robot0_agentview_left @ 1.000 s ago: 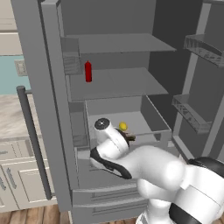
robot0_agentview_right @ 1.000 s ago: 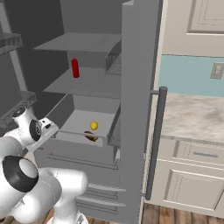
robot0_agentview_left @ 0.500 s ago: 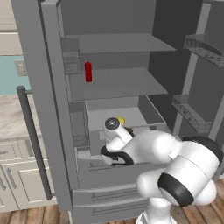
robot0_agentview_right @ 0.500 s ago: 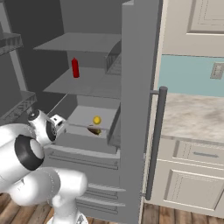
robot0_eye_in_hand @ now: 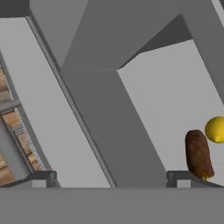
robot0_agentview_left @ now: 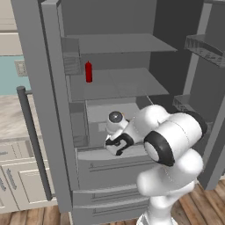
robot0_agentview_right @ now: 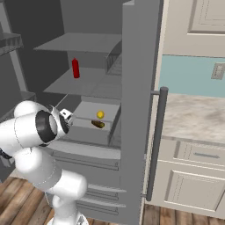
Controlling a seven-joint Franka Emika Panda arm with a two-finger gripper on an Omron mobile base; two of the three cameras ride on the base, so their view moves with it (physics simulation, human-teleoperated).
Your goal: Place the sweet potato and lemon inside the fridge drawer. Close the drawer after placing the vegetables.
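Left base view first: the arm is folded in tight in front of the open fridge, with the end effector (robot0_agentview_left: pixel 117 143) hanging right at the front edge of the fridge drawer (robot0_agentview_left: pixel 94 115), which is pulled out under the lower shelf. There's a red bottle (robot0_agentview_left: pixel 88 72) standing on that shelf, nothing to do with the job. From here the arm blocks most of the drawer's inside, so I can't pick out the produce.

Right base view is way more useful. The lemon (robot0_agentview_right: pixel 100 114) and the sweet potato (robot0_agentview_right: pixel 98 124) are both sitting inside the fridge drawer (robot0_agentview_right: pixel 90 134), lemon further back, potato just in front of it, close together. The wrist sits near the drawer's front left corner.

Hand view: the two finger tips are spread wide with nothing between them, so the end effector (robot0_eye_in_hand: pixel 110 178) is fully open and empty. The sweet potato (robot0_eye_in_hand: pixel 199 154) and lemon (robot0_eye_in_hand: pixel 215 129) are over on the right on the pale drawer floor, looking almost touching.

So my read: both placing steps look finished and we're on the last bit, closing the drawer. Next move probably needs the hand lined up against the low front panel and a straight push inward, keeping the fingers off the rim so nothing catches and the drawer doesn't skew.
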